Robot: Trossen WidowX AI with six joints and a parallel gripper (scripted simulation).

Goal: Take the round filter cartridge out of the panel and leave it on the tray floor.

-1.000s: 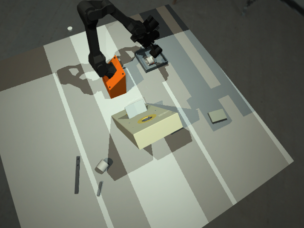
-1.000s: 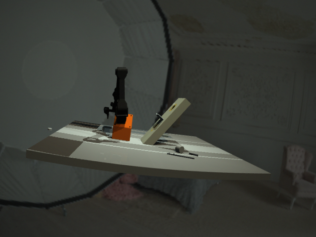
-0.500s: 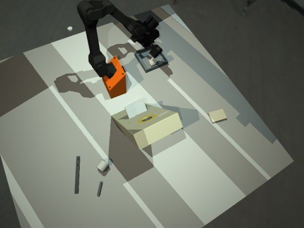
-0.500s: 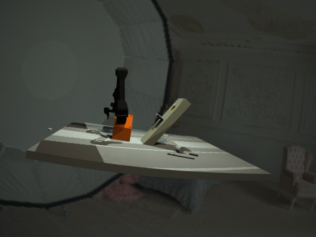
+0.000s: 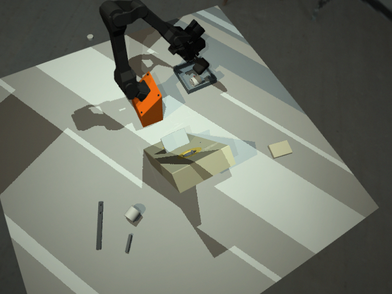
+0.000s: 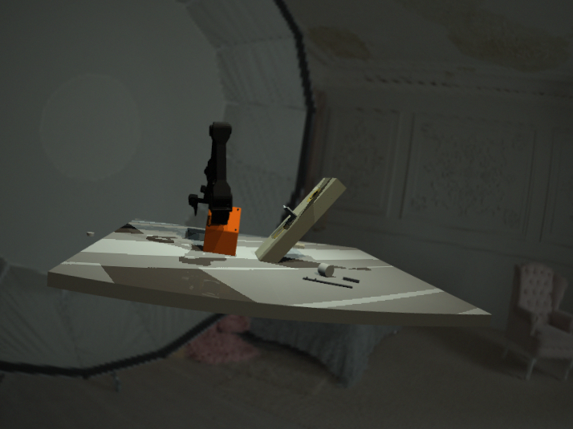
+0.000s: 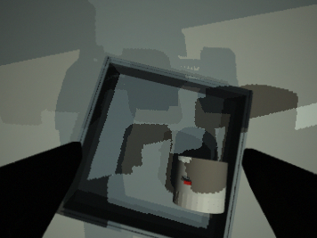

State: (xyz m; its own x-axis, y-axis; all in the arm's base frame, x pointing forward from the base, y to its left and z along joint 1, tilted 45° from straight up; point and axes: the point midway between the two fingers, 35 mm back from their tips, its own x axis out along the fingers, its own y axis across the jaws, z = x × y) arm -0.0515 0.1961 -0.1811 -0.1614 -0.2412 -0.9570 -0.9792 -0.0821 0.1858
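The round grey filter cartridge (image 7: 200, 184) with a small red mark lies on the floor of the dark square tray (image 7: 162, 145), near one corner. It also shows in the top view (image 5: 195, 79) inside the tray (image 5: 195, 74). My gripper (image 7: 162, 152) hangs above the tray, open and empty, its fingers wide apart and clear of the cartridge. In the top view the gripper (image 5: 196, 62) is above the tray's far side. The tan sloped service panel (image 5: 189, 162) has an open round socket with a yellow ring (image 5: 189, 152).
The orange arm base (image 5: 149, 100) stands left of the tray. A white flap (image 5: 174, 139) stands on the panel. A small grey cylinder (image 5: 132, 212) and two dark bars (image 5: 99, 225) lie at the front left. A tan plate (image 5: 280, 149) lies to the right.
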